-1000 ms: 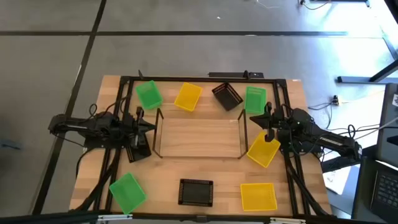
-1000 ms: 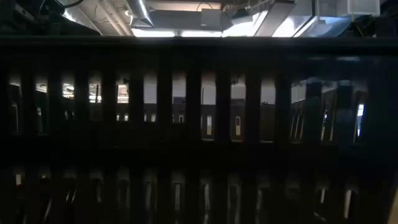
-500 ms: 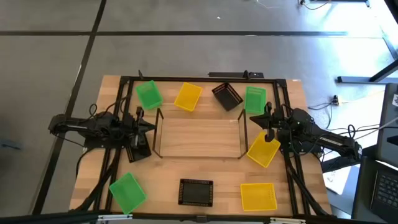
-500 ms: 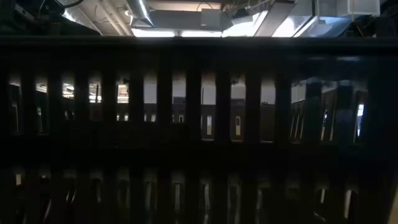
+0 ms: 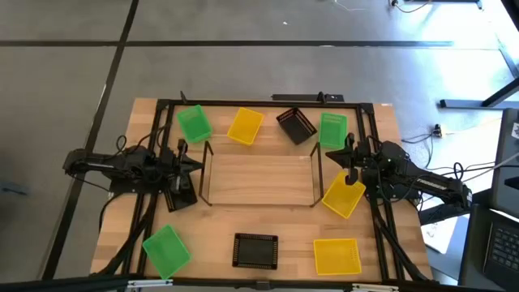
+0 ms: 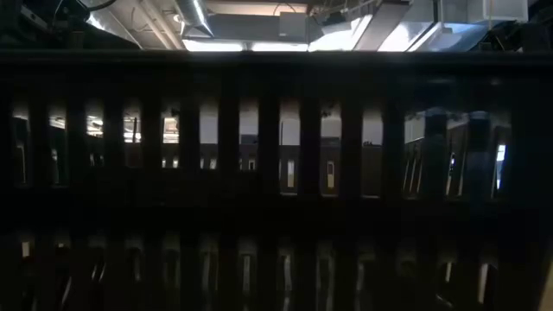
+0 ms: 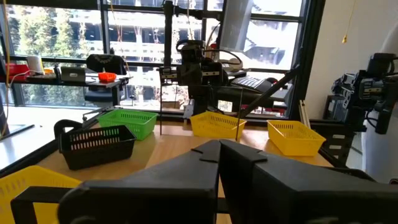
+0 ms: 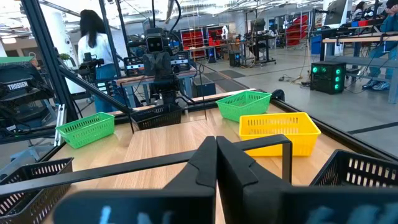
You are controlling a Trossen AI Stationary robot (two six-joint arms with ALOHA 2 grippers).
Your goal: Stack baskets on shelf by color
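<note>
High view is giving you the clearest layout: the shelf [image 5: 259,180] is sitting bare in the middle of the table [image 5: 117,219], and every basket is lying scattered around it, none stacked yet. Beyond the shelf's far edge, a green basket [image 5: 194,123], a yellow basket [image 5: 245,126], a tilted black basket [image 5: 296,125] and a second green basket [image 5: 333,130] are lined up; toward its near edge a third green basket [image 5: 167,249], a black basket [image 5: 255,250] and a flat yellow basket [image 5: 336,255] are waiting. An angled yellow basket [image 5: 344,195] is lying just beside the shelf's right wire frame, close under the right arm. Your left gripper [image 5: 199,167] is resting just beside the shelf's left end with its fingers pressed fully together, holding nothing; your right gripper [image 5: 349,173] is parked at the shelf's right end, likewise closed and empty. The likely trouble is that you are starting from closed fingers: descending on a perforated rim without opening first is going to shove the basket instead of gripping it. The shelf's thin wire frames are standing right beside both grippers, so a sweeping move is risking a snag. The angled baskets are asking for a wrist turn, or the grip is probably going to slip.
</note>
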